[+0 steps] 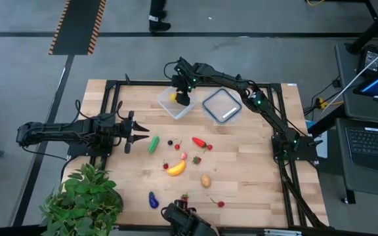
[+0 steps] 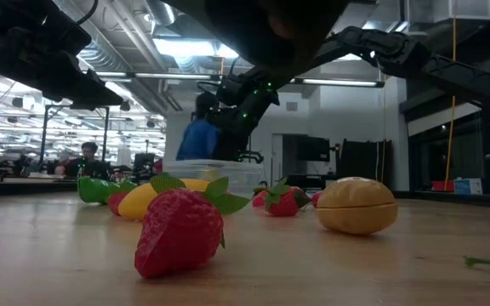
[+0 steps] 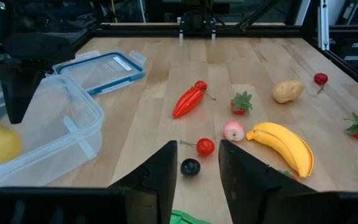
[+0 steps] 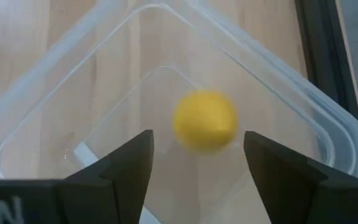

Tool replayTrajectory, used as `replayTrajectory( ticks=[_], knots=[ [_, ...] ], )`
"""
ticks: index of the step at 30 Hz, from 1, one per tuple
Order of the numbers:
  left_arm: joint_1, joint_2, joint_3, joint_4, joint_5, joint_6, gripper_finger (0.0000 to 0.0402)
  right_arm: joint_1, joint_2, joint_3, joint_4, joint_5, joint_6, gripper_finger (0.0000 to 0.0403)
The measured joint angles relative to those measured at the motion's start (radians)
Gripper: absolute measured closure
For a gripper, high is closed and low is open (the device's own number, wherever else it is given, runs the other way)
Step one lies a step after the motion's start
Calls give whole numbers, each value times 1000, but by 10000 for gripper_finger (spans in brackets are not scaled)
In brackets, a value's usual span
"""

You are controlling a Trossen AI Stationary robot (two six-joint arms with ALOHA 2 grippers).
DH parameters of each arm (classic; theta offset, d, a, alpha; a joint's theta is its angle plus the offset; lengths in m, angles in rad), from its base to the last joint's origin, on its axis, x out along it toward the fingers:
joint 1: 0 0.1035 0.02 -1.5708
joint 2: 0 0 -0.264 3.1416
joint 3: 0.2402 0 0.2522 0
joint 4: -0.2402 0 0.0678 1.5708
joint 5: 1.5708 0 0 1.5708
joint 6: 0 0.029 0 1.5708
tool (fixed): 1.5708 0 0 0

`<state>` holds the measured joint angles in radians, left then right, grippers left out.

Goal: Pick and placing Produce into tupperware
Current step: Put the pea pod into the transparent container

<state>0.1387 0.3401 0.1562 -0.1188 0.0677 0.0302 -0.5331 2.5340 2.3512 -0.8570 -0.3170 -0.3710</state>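
Observation:
The clear tub point(image 1: 176, 103) stands at the table's far middle, and it also shows in the left wrist view point(image 3: 42, 130). My right gripper point(image 4: 197, 165) is open above it, fingers pointing down. A round yellow piece point(image 4: 205, 120) shows blurred inside the tub below the fingers, apart from them. Whether it rests on the tub's floor I cannot tell. My left gripper point(image 3: 197, 168) is open and empty, raised over the table's left, next to a green piece point(image 1: 153, 144). The other produce lies on the table: a red chili point(image 1: 200, 141), a banana point(image 1: 176, 168), a potato point(image 1: 205, 180), a purple piece point(image 1: 153, 200), a strawberry point(image 2: 181, 229) and small red berries.
The flat lid point(image 1: 222, 105) lies right of the tub. A potted plant point(image 1: 84, 196) stands at the near left corner. A black camera mount point(image 1: 186, 219) sits at the near edge. Black frame rails run along the table's sides. A person point(image 2: 196, 136) shows in the room behind.

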Motion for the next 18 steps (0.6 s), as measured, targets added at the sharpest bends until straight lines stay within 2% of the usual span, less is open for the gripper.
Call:
replayTrajectory(
  ticks=[5,9,18],
  knots=[
    [0,0,0,0,0,2,279,0,0,0,7,1,-2,170],
    [0,0,0,0,0,5,282,0,-12,2,27,3,-3,199],
    [0,0,0,0,0,6,301,6,-118,4,-102,7,27,275]
  ],
)
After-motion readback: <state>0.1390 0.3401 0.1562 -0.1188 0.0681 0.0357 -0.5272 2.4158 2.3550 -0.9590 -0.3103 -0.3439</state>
